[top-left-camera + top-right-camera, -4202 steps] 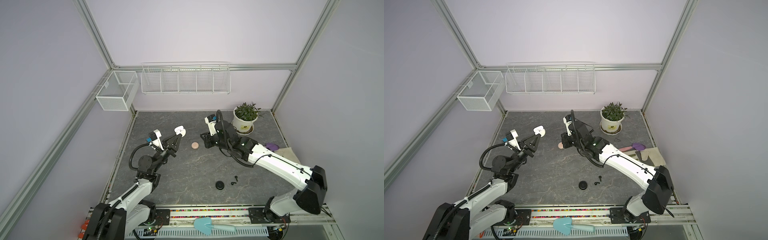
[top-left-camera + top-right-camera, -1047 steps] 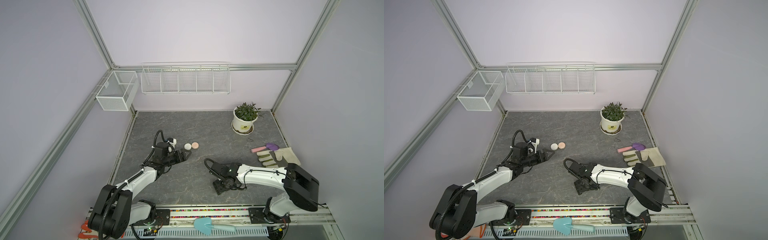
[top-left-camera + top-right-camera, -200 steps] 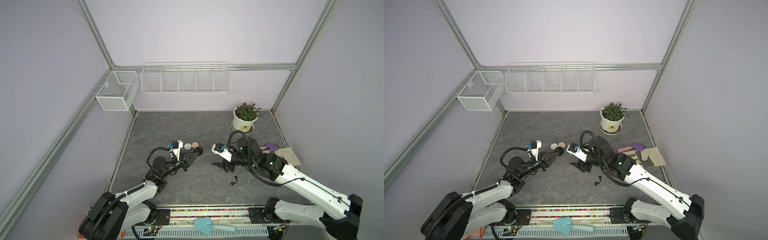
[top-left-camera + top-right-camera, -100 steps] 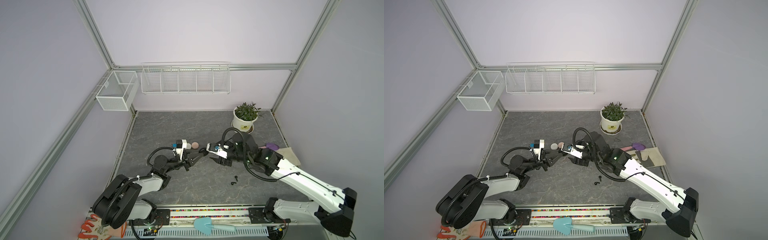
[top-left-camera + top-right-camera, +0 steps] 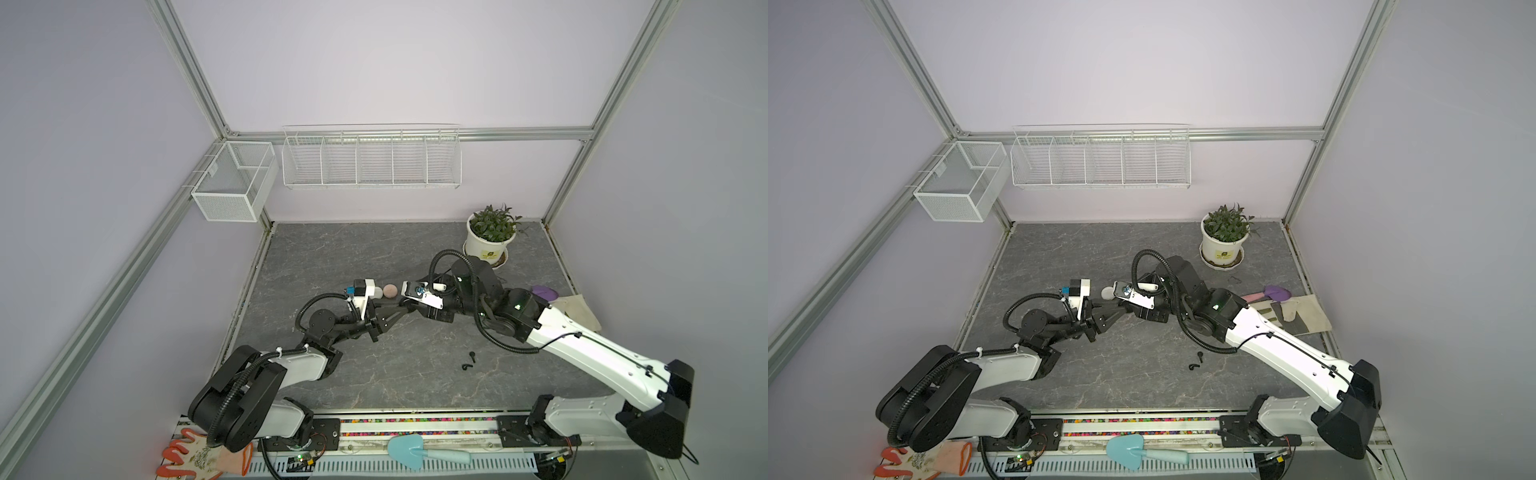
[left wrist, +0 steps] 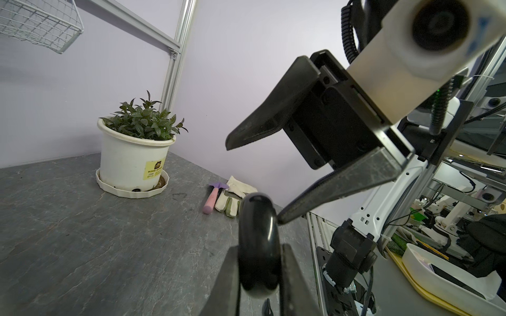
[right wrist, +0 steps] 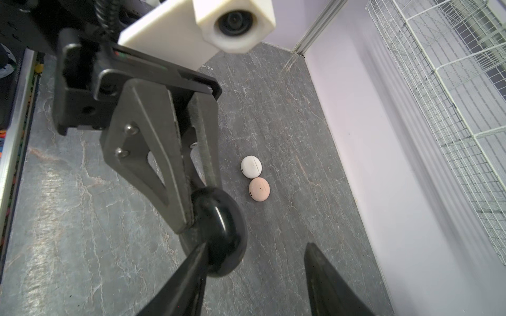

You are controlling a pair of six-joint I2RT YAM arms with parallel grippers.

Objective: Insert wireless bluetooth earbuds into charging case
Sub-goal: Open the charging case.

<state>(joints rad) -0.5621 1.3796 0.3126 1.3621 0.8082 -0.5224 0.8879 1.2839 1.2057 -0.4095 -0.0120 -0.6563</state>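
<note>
My left gripper [image 6: 258, 247] is shut on a black round charging case [image 6: 258, 243], held on edge above the table's middle. My right gripper [image 7: 256, 246] is open and faces it. One right fingertip [image 7: 201, 250] touches the case [image 7: 221, 232]; the other fingertip stands well apart. In both top views the two grippers meet tip to tip, left [image 5: 397, 314] and right [image 5: 409, 309]. Two black earbuds [image 5: 468, 360] [image 5: 1196, 360] lie loose on the table in front of the right arm.
A white case [image 7: 251, 167] and a pink case [image 7: 259, 189] lie side by side behind the grippers. A potted plant [image 5: 490, 237] stands at the back right. A purple trowel [image 5: 544, 292] and a glove [image 5: 577, 309] lie at the right edge.
The two arms have come together over the table's middle. My right gripper has moved left up to the held case, and its jaws have opened wider.
</note>
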